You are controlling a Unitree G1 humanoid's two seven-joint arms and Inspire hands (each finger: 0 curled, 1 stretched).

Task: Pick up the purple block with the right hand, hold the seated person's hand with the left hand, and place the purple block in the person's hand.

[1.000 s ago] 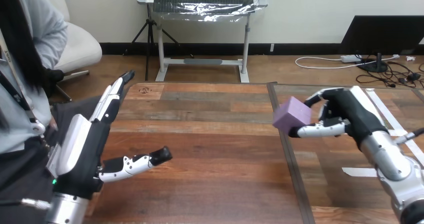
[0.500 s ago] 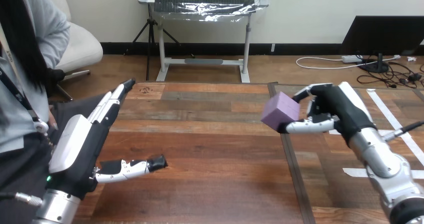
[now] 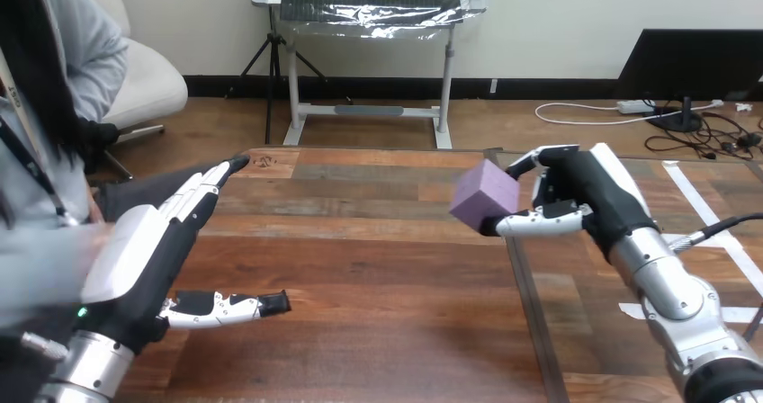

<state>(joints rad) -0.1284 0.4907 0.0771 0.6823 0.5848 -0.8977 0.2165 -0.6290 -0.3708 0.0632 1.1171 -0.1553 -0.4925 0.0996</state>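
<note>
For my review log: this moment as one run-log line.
right hand: shut on purple block, held above table | left hand: open, fingers straight, holding nothing | handover: not yet done

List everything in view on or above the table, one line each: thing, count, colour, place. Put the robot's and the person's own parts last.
purple block: one, purple, above the table right of centre, in the right hand.
tape strips: at least two, white, flat on the table's right part.
wooden table: one, brown, across the view.
right hand: one, black and white, curled round the block.
left hand: one, black and white, open over the table's left edge.
person's arm: one, blurred, at the left edge by the left hand.
</note>
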